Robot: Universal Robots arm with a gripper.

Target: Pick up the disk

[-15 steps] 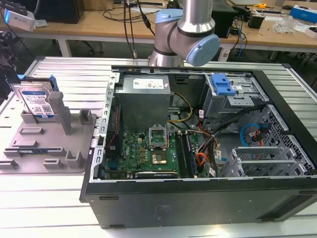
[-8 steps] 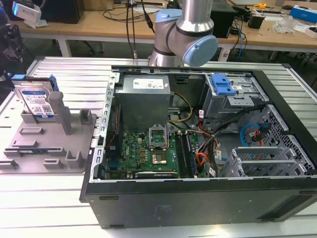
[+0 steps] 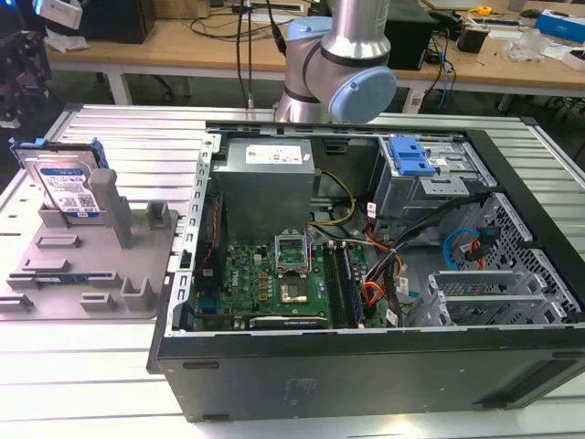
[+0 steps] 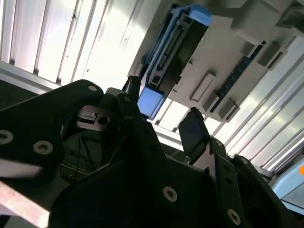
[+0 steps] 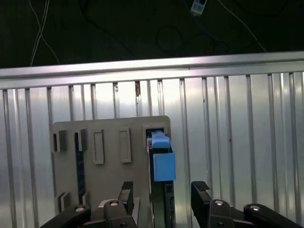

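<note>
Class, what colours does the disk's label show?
Blue and white, clearest on the disk in the exterior view.

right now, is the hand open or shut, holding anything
Hand: open, holding nothing; the disk stands on edge in the grey fixture, in line with the gap between its fingers.

The disk [image 3: 62, 183], at the exterior view's left, is silver with a blue-and-white label and blue rails along its edges. The fixture [image 3: 101, 270] under it is plain matt grey. The table [image 3: 82, 366] is bright silver, ribbed in long parallel lines. At centre the computer case [image 3: 366, 384] is black and its motherboard [image 3: 274, 283] green, with a blue bracket [image 3: 409, 157] upper right and orange wires [image 3: 375, 294] lower down. The arm [image 3: 352, 37] is silver with a pale blue cap. In the first wrist view the gripper [image 5: 162, 190] is black.
</note>
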